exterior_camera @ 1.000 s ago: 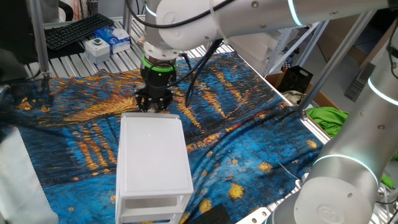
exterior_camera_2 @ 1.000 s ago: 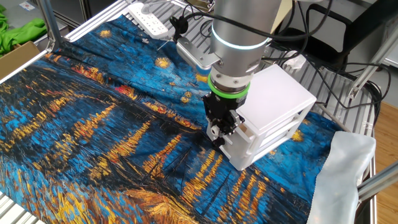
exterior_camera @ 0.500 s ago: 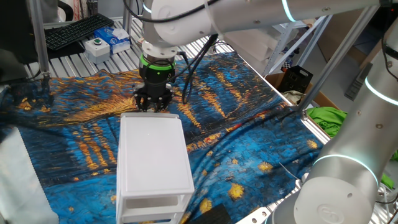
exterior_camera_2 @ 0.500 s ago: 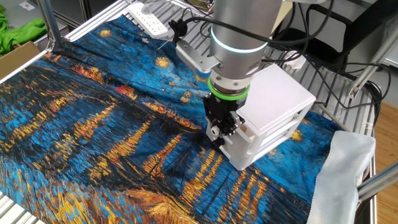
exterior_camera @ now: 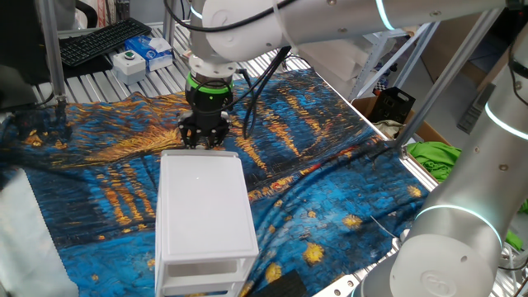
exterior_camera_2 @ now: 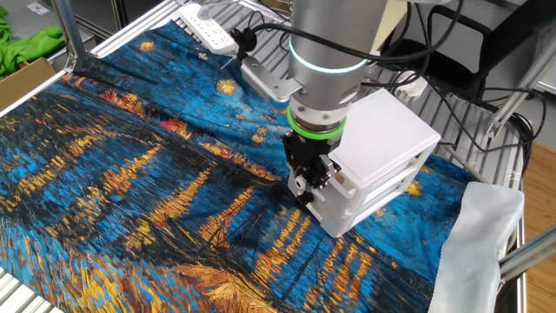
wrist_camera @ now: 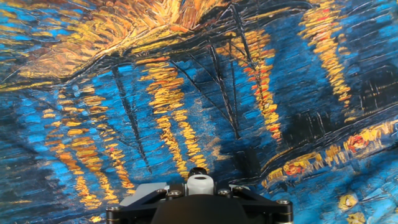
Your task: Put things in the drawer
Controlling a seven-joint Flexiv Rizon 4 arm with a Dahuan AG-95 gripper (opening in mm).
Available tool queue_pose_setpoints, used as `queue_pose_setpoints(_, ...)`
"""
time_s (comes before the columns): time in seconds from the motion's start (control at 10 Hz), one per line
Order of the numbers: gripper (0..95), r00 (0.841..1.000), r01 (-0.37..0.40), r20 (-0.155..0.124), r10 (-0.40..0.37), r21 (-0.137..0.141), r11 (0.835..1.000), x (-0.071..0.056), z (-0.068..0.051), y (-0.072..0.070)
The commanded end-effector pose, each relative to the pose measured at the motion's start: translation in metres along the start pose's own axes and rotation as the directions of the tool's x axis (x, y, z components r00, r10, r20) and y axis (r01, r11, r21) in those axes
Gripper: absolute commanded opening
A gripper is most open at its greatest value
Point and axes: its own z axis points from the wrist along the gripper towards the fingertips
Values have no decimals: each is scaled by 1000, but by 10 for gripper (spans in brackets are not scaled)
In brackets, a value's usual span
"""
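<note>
The white two-drawer cabinet (exterior_camera: pixel 202 206) stands on the blue and orange cloth. Its top drawer (exterior_camera: pixel 206 267) faces the near side in one fixed view and is slightly open. My gripper (exterior_camera: pixel 204 142) is low at the cabinet's far end, right beside it. In the other fixed view the gripper (exterior_camera_2: pixel 309 184) sits against the cabinet's (exterior_camera_2: pixel 382 139) left corner. Its fingers are dark and close together, and their gap does not show. The hand view shows only cloth and the hand's base. A wooden cube is partly in view inside the top drawer.
The painted cloth (exterior_camera_2: pixel 130 174) covers the table, with wrinkles near the cabinet. A white cloth (exterior_camera_2: pixel 486 235) lies at one table edge. A power strip (exterior_camera_2: pixel 204 26), a keyboard (exterior_camera: pixel 103 37) and small boxes (exterior_camera: pixel 140 56) lie beyond the cloth. Metal frame posts stand at the corners.
The gripper stays in the same place by the cabinet. The arm above it has shifted slightly to the left in the other fixed view.
</note>
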Motion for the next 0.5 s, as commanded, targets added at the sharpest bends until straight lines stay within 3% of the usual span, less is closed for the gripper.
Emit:
queue_pose_setpoints(0.1, 0, 1000, -10, 6, 10, 4, 1000, 6, -2, 0)
queue_pose_setpoints(0.5, 0, 1000, -13, 10, 13, 1, 1000, 13, 0, 0)
